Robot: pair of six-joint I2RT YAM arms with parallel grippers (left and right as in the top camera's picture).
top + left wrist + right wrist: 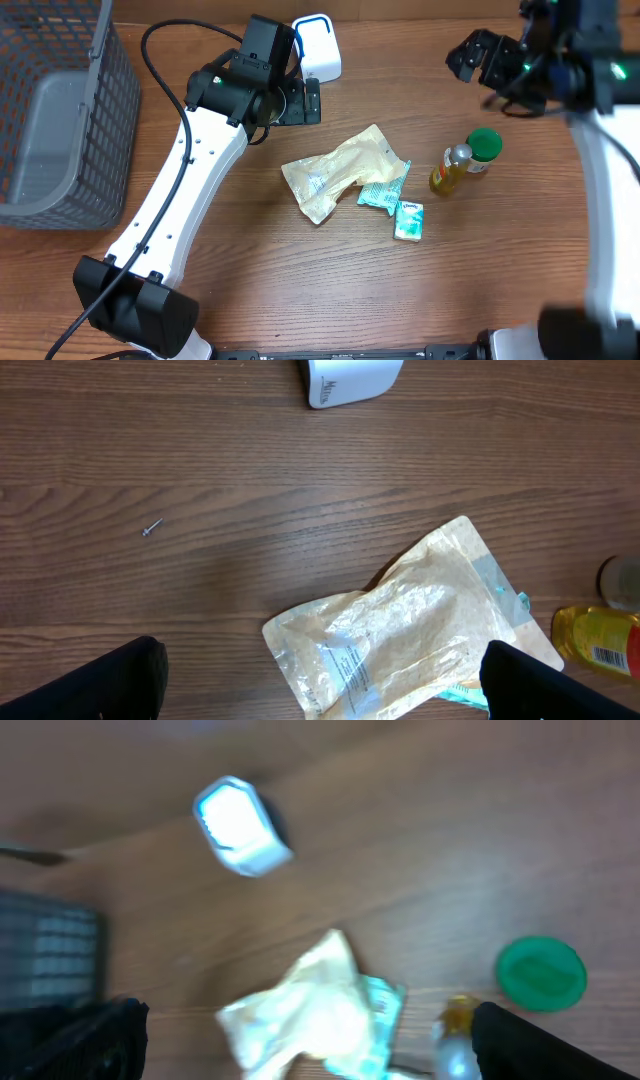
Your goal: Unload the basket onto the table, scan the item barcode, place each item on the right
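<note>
Two robot arms are working over a wooden desk (300, 290) strewn with small goods. The left hand (300, 102) is hovering above the desk just below a white barcode scanner (318, 48) with blue trim. Its fingers are spread to their widest and are holding nothing. In its wrist view, the dark fingertips (110, 680) are framing a crinkled cream pouch (400, 630), which is lying flat near the middle of the desk with a printed label facing up.

The right hand (478, 60) is hanging high at the far right corner and is showing blurred in the overhead view. Its fingers are also standing wide apart and are gripping nothing.

A teal packet (381, 192) is resting against the pouch's right edge, and a second teal packet (408, 220) is lying just beside the first. To their right, a yellow bottle (452, 170) is standing upright, apart from the pouch. A barcode is showing on the bottle's label in the left wrist view, and a green lid (485, 144) is sitting just beside the bottle's neck.

A grey mesh basket (110, 90) is standing at the desk's left edge, well apart from the goods. A small screw (151, 528) is lying loose on the bare wood left of the pouch.
</note>
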